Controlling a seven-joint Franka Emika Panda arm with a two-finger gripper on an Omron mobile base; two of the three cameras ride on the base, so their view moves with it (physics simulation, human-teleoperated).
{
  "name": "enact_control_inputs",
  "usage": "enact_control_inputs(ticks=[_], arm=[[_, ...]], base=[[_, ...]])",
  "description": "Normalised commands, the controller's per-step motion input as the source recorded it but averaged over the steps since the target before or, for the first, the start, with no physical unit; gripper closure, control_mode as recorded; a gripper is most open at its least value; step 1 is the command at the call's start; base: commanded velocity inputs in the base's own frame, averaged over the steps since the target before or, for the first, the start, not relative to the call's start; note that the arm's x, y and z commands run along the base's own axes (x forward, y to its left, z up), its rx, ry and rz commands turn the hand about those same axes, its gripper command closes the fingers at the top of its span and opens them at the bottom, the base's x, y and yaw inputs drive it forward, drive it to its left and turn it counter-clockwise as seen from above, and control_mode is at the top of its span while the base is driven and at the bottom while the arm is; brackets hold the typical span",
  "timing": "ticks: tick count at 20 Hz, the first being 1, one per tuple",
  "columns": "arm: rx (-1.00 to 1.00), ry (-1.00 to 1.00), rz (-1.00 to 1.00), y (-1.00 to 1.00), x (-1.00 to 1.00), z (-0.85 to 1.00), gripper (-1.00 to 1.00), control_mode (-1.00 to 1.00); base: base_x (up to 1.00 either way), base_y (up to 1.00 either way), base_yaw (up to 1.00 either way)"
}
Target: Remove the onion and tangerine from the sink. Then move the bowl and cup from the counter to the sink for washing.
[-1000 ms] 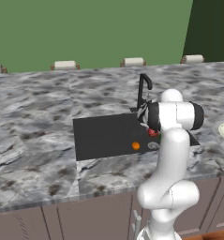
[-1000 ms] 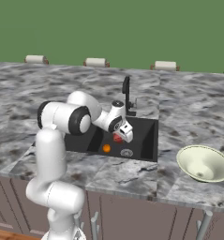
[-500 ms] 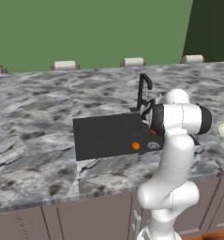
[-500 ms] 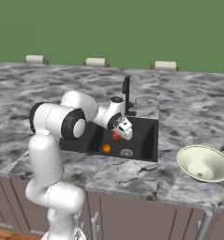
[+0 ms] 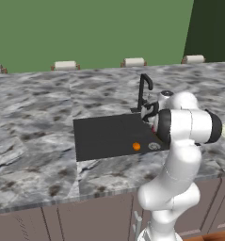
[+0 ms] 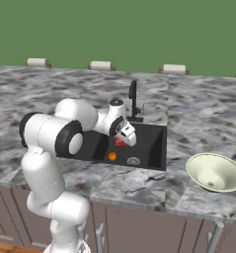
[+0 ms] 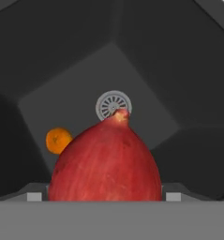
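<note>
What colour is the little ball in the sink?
Bright orange: the small round tangerine on the black sink's floor, clearest in the hand view.

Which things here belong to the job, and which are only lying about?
Job: onion, tangerine, sink, bowl, counter, end effector.
Lying about: faucet, drain, white items along the wall.
</note>
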Motion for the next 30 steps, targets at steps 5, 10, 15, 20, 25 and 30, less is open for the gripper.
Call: enact_control_inputs(ticks=[5, 10, 15, 20, 25, 30], arm=[[-0.01, 0.0, 0.0, 0.23, -0.27, 0.27, 1.0, -1.0], [-0.01, 0.0, 0.0, 0.25, -0.26, 0.25, 1.0, -1.0], [-0.02, 0.0, 0.01, 0.35, -0.2, 0.15, 1.0, -1.0], [-0.01, -0.04, 0.09, 0.5, -0.1, 0.01, 1.0, -1.0], [-0.01, -0.02, 0.11, 0.51, -0.06, 0.09, 1.0, -1.0], [0.0, 0.0, 0.13, 0.49, -0.04, 0.19, 1.0, -1.0]], base=[[0.0, 0.0, 0.0], [0.0, 0.0, 0.0], [0.0, 0.0, 0.0], [0.0, 0.0, 0.0], [0.0, 0.0, 0.0], [0.0, 0.0, 0.0]])
